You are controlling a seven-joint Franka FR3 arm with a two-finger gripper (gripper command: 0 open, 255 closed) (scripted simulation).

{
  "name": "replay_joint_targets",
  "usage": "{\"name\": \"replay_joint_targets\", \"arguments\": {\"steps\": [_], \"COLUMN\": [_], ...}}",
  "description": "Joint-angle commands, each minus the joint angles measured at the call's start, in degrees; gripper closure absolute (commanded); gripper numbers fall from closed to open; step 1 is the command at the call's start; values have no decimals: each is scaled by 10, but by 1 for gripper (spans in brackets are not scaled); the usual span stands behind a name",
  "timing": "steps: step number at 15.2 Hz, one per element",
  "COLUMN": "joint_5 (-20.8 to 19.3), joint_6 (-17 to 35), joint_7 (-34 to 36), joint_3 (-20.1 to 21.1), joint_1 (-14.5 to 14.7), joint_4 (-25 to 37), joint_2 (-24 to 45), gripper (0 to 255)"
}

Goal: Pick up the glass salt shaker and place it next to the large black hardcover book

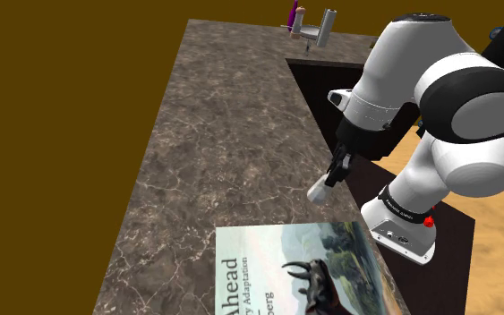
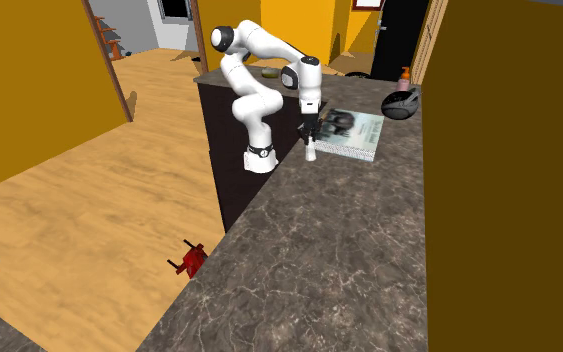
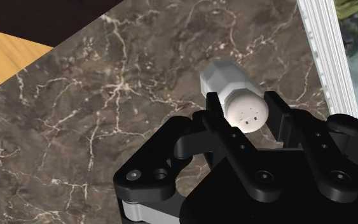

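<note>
The salt shaker, drawn white with a dotted cap, is clamped at its capped end between the two black fingers of the gripper. The jaws are pressed onto the cap from either side. The shaker is held upright, with its body pointed away from the hand and down toward the countertop, a brown marbled surface with pale veins. Whether its lower end is touching that surface cannot be told.

The book is laid flat on the countertop. Its cover is printed with a pale landscape and a dark horned animal, and the word "Ahead" is printed on it. The shaker is held just beside the book, off the edge where the white page block is shown, with a narrow strip of bare marble between them. It is on the side of the book nearer the arm's stand.

On the far side of the book from the shaker, a black bowl and an orange bottle are set on the same countertop. Well apart from the book, at the counter's other end, a pale grey bottle is stood upright. Far from the book, a small red thing is seen on the wooden floor.
</note>
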Motion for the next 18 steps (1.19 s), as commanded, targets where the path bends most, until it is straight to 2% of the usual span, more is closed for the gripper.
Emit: {"name": "replay_joint_targets", "arguments": {"steps": [1, 2, 7, 11, 18], "joint_5": [0, 0, 0, -39, -39], "joint_6": [0, 0, 0, -86, -86], "joint_7": [0, 0, 0, 3, 3], "joint_3": [0, 0, 0, -35, -35], "joint_1": [0, 0, 0, -19, -19], "joint_4": [0, 0, 0, 59, 59], "joint_2": [0, 0, 0, -28, -28], "gripper": [255, 0, 0, 0, 0]}}
